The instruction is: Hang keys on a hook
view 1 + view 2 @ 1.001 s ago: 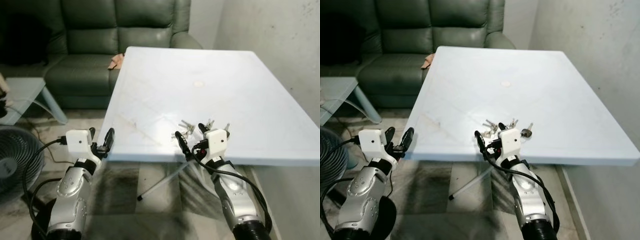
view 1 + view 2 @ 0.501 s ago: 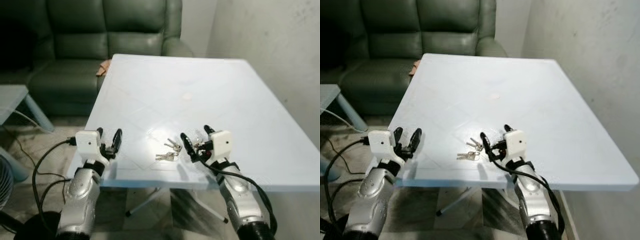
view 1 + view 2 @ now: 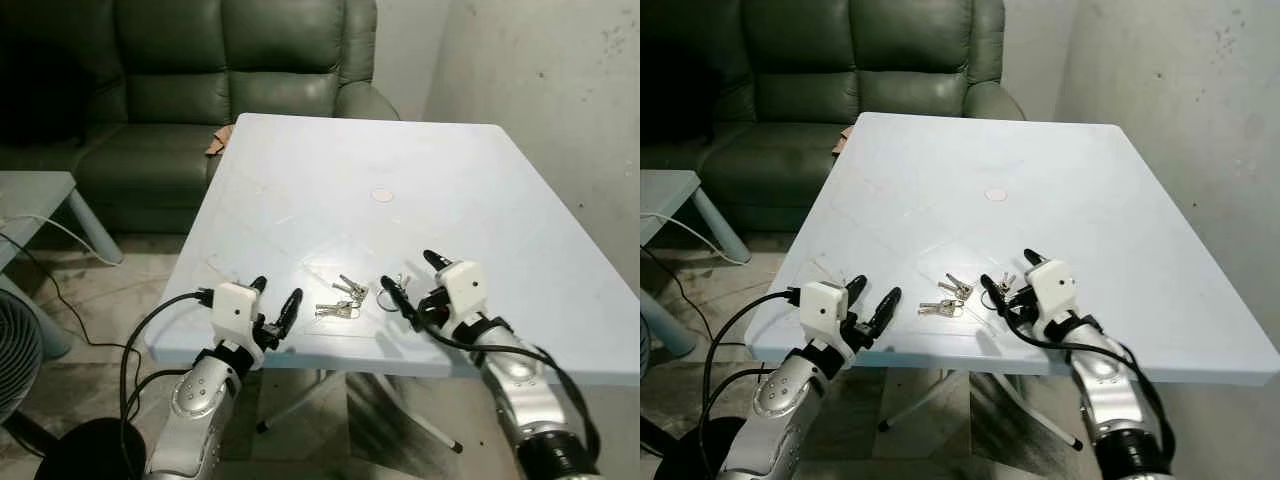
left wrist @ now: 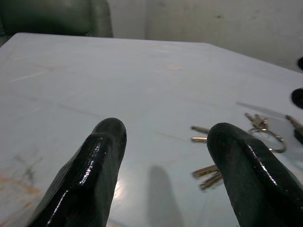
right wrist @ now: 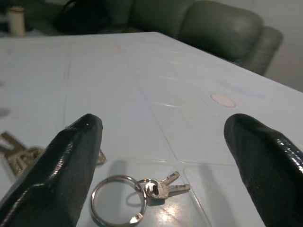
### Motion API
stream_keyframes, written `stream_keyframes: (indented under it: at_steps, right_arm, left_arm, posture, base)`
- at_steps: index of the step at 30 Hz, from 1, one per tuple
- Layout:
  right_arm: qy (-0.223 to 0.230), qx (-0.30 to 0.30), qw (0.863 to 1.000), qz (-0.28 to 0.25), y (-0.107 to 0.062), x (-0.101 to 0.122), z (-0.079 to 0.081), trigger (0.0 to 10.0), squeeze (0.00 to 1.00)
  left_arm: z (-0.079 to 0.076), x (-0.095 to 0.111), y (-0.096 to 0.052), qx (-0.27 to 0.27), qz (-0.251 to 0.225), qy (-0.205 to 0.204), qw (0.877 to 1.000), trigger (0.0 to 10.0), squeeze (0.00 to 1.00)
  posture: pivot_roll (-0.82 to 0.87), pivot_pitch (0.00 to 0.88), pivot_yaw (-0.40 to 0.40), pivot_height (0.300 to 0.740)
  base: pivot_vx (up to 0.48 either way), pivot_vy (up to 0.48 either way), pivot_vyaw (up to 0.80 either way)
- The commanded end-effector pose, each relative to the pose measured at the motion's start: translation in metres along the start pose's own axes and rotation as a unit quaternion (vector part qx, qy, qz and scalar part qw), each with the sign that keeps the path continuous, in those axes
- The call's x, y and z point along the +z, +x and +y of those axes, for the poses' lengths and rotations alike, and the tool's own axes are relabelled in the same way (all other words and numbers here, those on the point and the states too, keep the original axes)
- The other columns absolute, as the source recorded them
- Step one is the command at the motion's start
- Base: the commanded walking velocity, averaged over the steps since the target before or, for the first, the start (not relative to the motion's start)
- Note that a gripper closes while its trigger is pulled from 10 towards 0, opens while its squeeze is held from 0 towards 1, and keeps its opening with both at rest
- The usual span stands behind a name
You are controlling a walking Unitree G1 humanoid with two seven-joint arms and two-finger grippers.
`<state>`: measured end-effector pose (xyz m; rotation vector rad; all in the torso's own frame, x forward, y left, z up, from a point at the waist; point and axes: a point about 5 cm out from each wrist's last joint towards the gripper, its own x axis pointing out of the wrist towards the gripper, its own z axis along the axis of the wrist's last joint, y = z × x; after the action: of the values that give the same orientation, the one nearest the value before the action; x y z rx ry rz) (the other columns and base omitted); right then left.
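Keys lying flat on the pale blue bench, close to its near edge, with a ring and more small keys just beside them toward the right tool. Right tool hovering low over the bench right beside the keys, fingers spread wide, gripping nothing. Left tool raised at the near edge of the bench, on the other side of the keys, fingers likewise apart and empty. Green sofa beyond the far end of the bench. Small round mark farther up the benchtop from the keys.
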<state>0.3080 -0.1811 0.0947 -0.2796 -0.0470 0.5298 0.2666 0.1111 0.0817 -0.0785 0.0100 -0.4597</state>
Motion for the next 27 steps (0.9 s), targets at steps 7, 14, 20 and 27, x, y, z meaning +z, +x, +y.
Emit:
stream_keyframes:
  at_steps: [7,14,20,27]
  right_arm:
    - [-0.057,0.069,0.995,0.043,-0.003,-0.005,-0.013,10.0,0.0]
    - [-0.004,0.137,0.988,0.077,-0.01,-0.012,-0.016,10.0,0.0]
    - [0.037,0.161,0.983,0.076,-0.012,-0.012,-0.018,10.0,0.0]
    - [0.007,0.168,0.978,0.126,-0.022,-0.02,-0.033,10.0,0.0]
  left_arm:
    - [-0.012,0.006,0.004,-0.046,-0.003,0.031,0.998,10.0,0.0]
    - [-0.014,0.006,0.004,-0.051,-0.001,0.035,0.998,10.0,0.0]
    - [-0.015,0.006,0.004,-0.051,-0.002,0.034,0.998,10.0,0.0]
    - [-0.015,0.005,0.003,-0.048,-0.001,0.032,0.998,10.0,0.0]
  posture:
    - [-0.12,0.0,-0.005,0.724]
    - [-0.13,0.0,-0.001,0.724]
    - [-0.13,0.0,-0.001,0.724]
    - [-0.12,0.0,-0.003,0.724]
  base:
    - [0.0,0.0,0.0]
    - [0.0,0.0,0.0]
    - [0.0,0.0,0.0]
    - [0.0,0.0,0.0]
